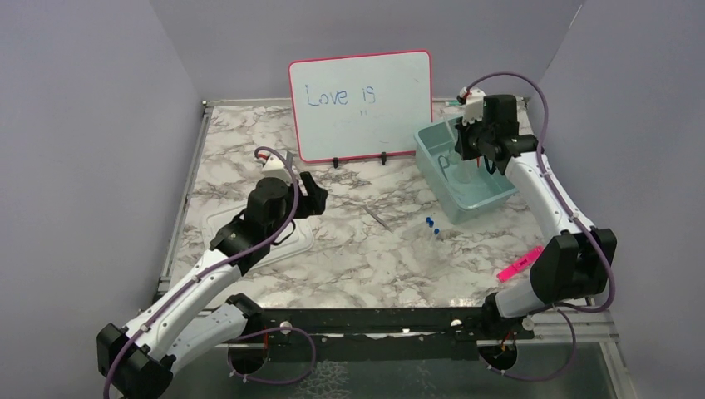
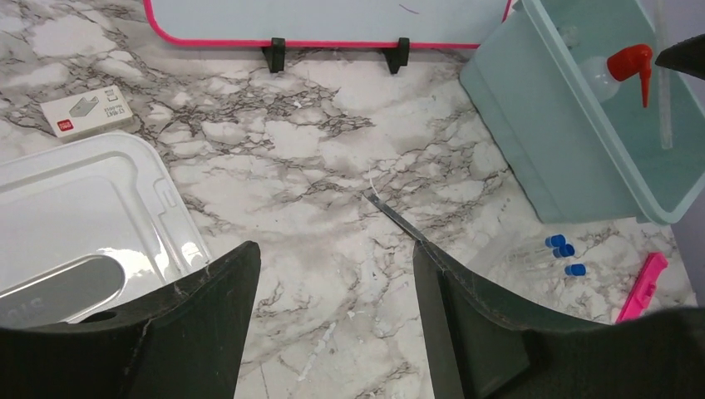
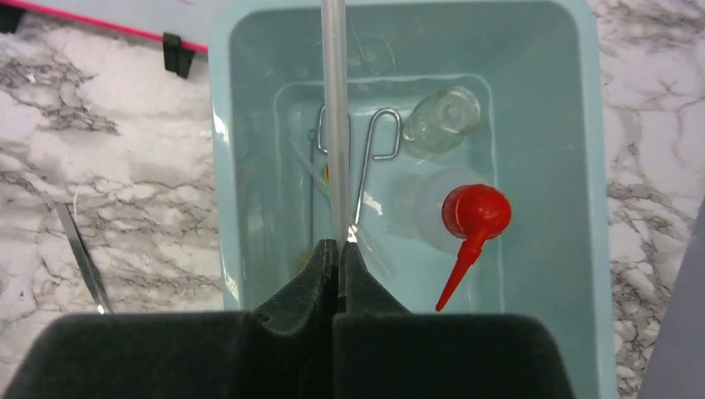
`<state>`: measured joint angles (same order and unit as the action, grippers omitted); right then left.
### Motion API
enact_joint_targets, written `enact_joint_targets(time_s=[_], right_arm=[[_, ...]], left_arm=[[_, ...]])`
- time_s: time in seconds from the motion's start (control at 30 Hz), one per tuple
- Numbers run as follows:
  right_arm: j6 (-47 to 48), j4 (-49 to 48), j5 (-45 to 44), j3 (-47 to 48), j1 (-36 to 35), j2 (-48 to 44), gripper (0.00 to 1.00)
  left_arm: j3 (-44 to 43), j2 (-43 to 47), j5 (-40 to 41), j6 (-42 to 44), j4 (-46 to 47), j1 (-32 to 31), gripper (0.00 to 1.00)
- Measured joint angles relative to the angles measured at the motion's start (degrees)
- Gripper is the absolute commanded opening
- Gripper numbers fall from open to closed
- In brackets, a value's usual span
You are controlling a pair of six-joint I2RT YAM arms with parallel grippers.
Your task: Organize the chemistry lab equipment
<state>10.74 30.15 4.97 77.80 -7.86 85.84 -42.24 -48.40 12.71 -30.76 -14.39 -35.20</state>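
Over the teal bin [image 3: 218, 166], the right gripper [image 3: 338, 249] is clenched on a thin clear tube [image 3: 334, 100] that points straight out from its fingertips. The left gripper [image 2: 332, 258] hangs spread near slanting tweezers [image 2: 395, 218].

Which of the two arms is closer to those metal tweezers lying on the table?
Left. The left gripper hovers open to the left of the tweezers, while the right gripper is farther off, over the teal bin, jaws shut on a clear rod.
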Motion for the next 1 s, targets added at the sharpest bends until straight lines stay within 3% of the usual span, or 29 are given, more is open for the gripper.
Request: enact_joint_targets(time_s=[0.57, 1.0], right_arm=[[1.01, 2.69, 4.81, -8.31, 1.99, 4.92, 0.03], [0.92, 3.10, 5.20, -7.15, 1.99, 7.65, 0.25]], left_arm=[[0.90, -1.75, -1.81, -1.60, 3.15, 0.00, 0.71], [1.38, -2.54, -2.29, -2.43, 3.43, 0.00, 0.72]])
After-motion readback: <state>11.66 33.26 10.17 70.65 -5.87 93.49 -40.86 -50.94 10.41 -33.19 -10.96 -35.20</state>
